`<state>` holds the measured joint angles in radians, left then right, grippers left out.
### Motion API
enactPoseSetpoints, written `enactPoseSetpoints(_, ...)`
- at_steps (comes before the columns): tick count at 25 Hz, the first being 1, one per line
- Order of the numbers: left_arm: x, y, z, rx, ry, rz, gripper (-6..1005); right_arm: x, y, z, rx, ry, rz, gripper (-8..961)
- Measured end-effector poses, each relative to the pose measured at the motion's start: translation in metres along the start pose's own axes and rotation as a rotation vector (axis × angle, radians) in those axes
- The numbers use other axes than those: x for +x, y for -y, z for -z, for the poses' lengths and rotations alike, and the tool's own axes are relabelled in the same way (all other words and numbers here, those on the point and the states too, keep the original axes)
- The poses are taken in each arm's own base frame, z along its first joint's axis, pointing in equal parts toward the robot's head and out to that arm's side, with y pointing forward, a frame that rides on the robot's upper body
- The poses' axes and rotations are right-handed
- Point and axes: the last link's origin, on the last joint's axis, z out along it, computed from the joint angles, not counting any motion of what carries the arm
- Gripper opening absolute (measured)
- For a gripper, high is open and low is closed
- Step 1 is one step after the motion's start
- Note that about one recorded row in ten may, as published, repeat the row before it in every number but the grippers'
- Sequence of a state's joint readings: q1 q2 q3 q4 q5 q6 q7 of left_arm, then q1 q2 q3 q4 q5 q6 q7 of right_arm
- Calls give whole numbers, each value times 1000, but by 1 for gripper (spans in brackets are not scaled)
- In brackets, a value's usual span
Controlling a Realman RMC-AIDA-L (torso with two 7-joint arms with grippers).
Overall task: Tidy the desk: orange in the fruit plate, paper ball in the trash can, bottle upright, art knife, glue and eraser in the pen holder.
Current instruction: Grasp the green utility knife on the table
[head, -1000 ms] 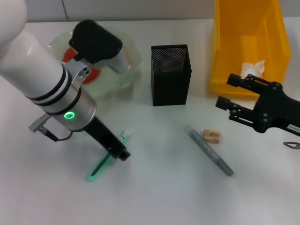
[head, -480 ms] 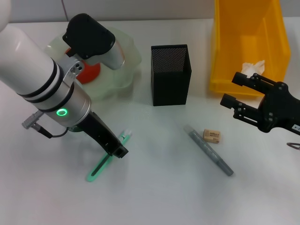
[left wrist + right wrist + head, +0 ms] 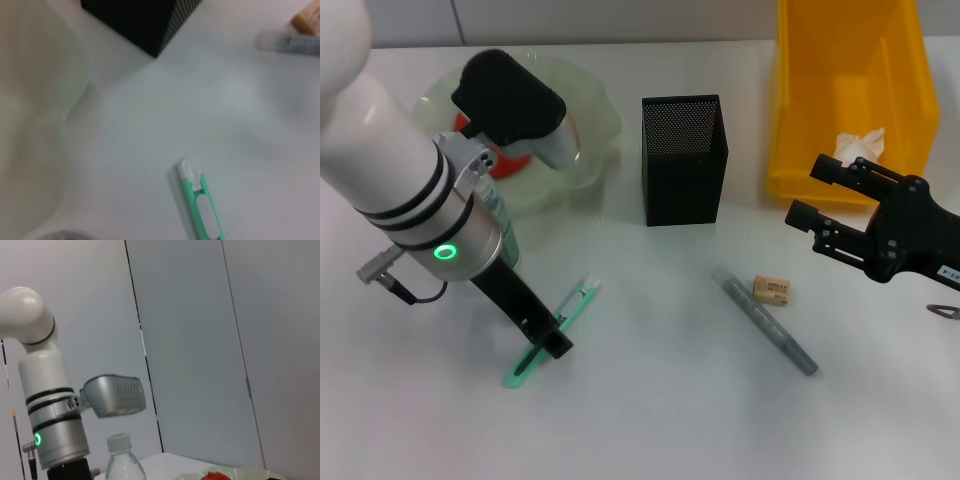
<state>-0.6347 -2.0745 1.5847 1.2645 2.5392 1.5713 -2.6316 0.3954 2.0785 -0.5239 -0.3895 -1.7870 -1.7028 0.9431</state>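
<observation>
Hovering my left gripper (image 3: 552, 343) over the art knife (image 3: 548, 334), grip unreadable; right gripper (image 3: 820, 212) open. Orange (image 3: 505, 160), paper ball (image 3: 858, 146) placed; glue (image 3: 766, 321), eraser (image 3: 771, 290) remain.

- A white desk (image 3: 660, 400) fills nearly all of the head view, its surface smooth and matte.
- Light falls evenly from above, leaving soft, faint shadows on it.
- Along its far edge runs a pale grey wall (image 3: 620, 20).
- In the right wrist view the wall (image 3: 190, 340) shows as flat grey panels split by 3 thin dark vertical seams.
</observation>
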Motion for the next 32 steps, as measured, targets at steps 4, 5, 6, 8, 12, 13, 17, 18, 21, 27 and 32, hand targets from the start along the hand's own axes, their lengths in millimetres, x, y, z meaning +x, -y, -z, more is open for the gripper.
enactPoseSetpoints(4,-3,-1,-10,1,51,-7,561,0,0,0,0,0,0,687)
enactPoseSetpoints(5,-3,-1,-10,1,51,-7,576,0,0,0,0,0,0,686)
enactPoseSetpoints(6,-3,-1,-10,1,51,-7,590,0,0,0,-1,0,0,686)
enactPoseSetpoints(8,-5,0,-13,-2,62,1,605,0,-1,0,-1,0,-1,686)
enactPoseSetpoints(12,-5,0,-13,-2,62,1,603,1,-1,0,-2,0,-1,686)
enactPoseSetpoints(13,-6,0,-14,-3,66,5,603,1,-1,0,-2,0,-1,686)
enactPoseSetpoints(17,-7,0,-18,-2,73,5,602,1,-1,0,-2,0,-3,687)
enactPoseSetpoints(18,-7,0,-18,-2,75,3,602,1,-1,0,-2,1,-3,687)
enactPoseSetpoints(21,-7,0,-19,1,74,4,598,1,-2,-1,-6,4,-4,687)
enactPoseSetpoints(27,-8,1,-20,7,73,7,580,0,-2,-1,-8,6,-4,687)
enactPoseSetpoints(32,-7,1,-21,12,77,6,561,0,-2,-1,-8,5,-3,687)
